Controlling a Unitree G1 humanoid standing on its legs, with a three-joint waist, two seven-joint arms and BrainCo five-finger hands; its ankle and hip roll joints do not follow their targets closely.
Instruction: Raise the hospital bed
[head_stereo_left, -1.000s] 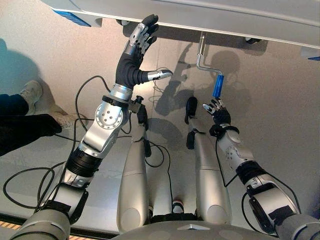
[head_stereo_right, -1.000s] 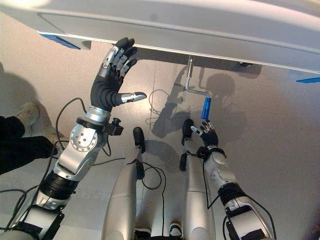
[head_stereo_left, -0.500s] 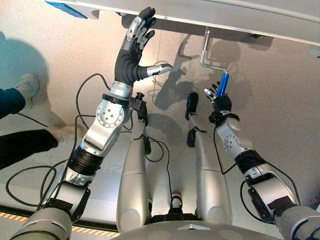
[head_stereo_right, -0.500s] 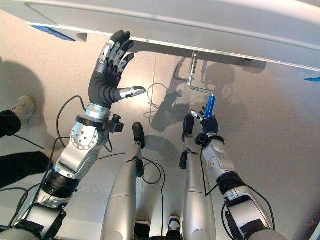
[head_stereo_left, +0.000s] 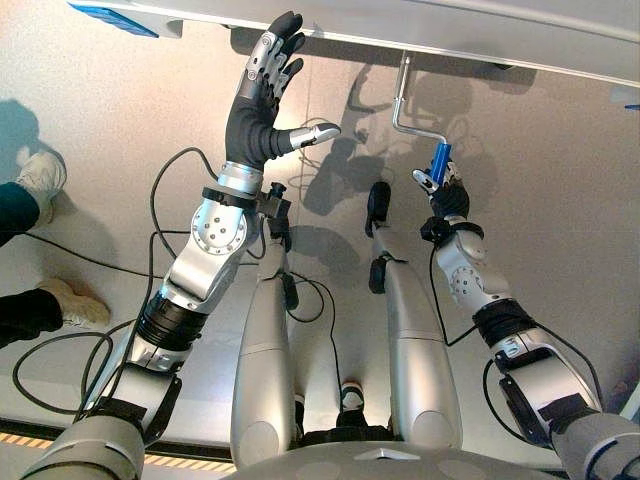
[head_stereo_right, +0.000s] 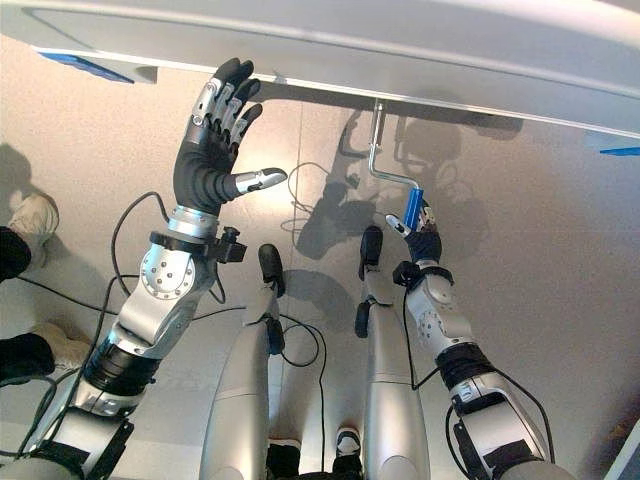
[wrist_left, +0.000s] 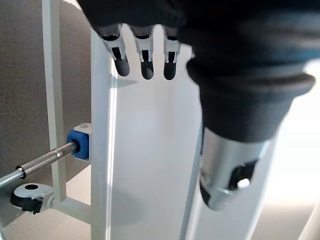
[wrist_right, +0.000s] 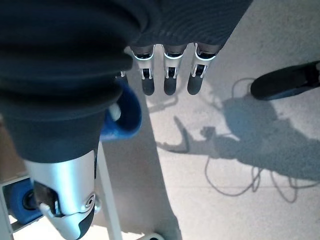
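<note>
The right hand (head_stereo_left: 444, 190) has its fingers open beside the crank's blue handle (head_stereo_left: 441, 158) hanging under the bed frame (head_stereo_left: 420, 22), the left hand (head_stereo_left: 262, 100) held open in the air near that frame, so cranking looks not yet underway.

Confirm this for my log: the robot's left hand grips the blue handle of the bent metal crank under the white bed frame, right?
Not quite: the right hand is at the blue handle of the bent metal crank, as the left eye view shows. The left hand is raised open at the white bed frame.
</note>
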